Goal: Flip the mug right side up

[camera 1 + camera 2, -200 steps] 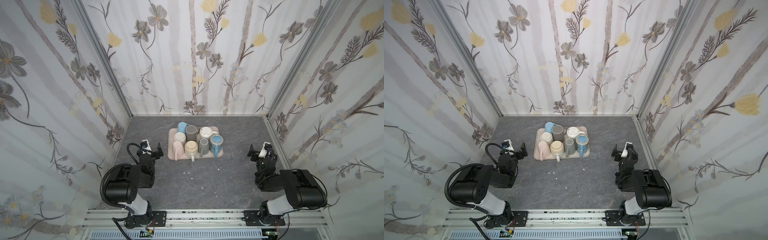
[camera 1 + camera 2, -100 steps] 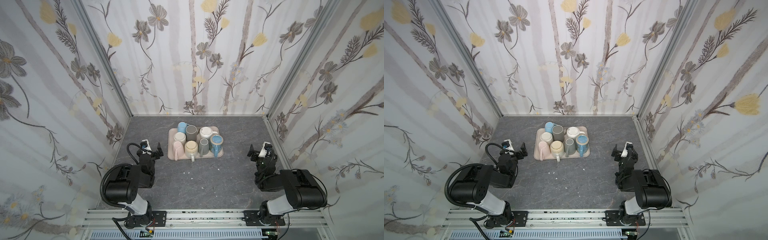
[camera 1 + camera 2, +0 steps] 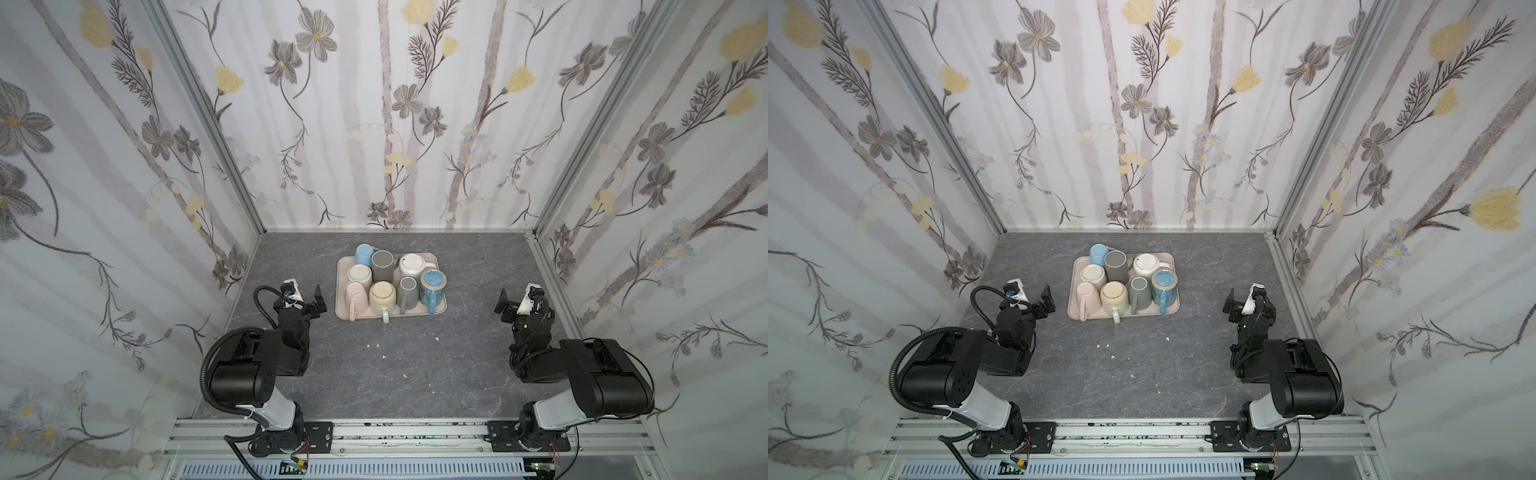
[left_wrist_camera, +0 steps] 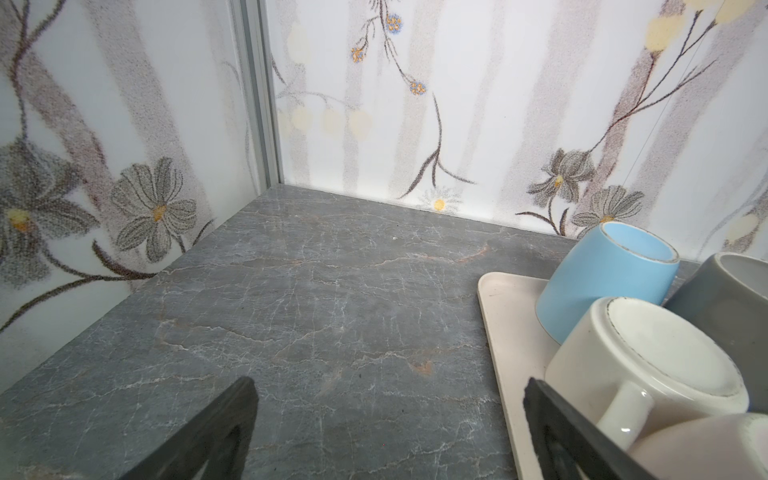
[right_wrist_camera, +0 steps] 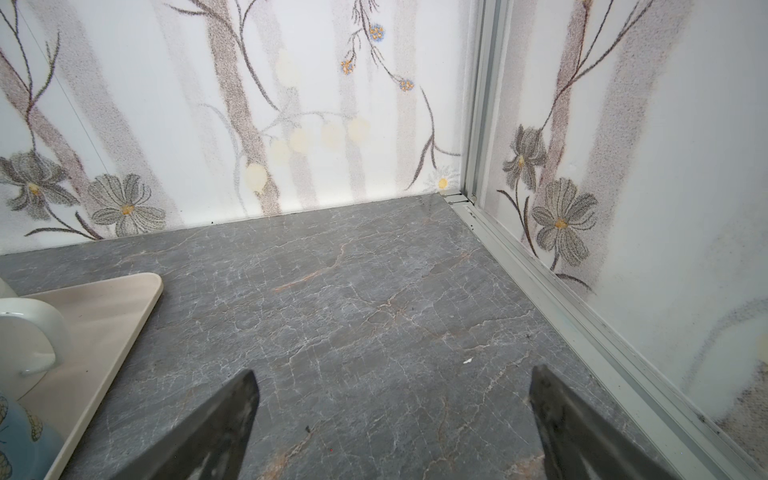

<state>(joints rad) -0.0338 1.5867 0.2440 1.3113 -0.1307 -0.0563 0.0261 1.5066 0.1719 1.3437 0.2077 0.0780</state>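
Eight ceramic mugs (image 3: 382, 293), most base-up, crowd beige rectangular tray (image 3: 341, 274) toward 12 o'clock of grey table (image 3: 374, 374). At tray's 9 o'clock left end effector (image 4: 388, 386), at 3 o'clock right end effector (image 5: 392, 374): both spread wide, empty. Step: pre-approach. Next: choose upturned mug, reach, grasp.

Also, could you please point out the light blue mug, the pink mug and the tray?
light blue mug (image 4: 600, 286): left wrist view, side wall.
pink mug (image 3: 356, 294): in a top view, body.
tray (image 3: 431, 261): in a top view, bare far corner.
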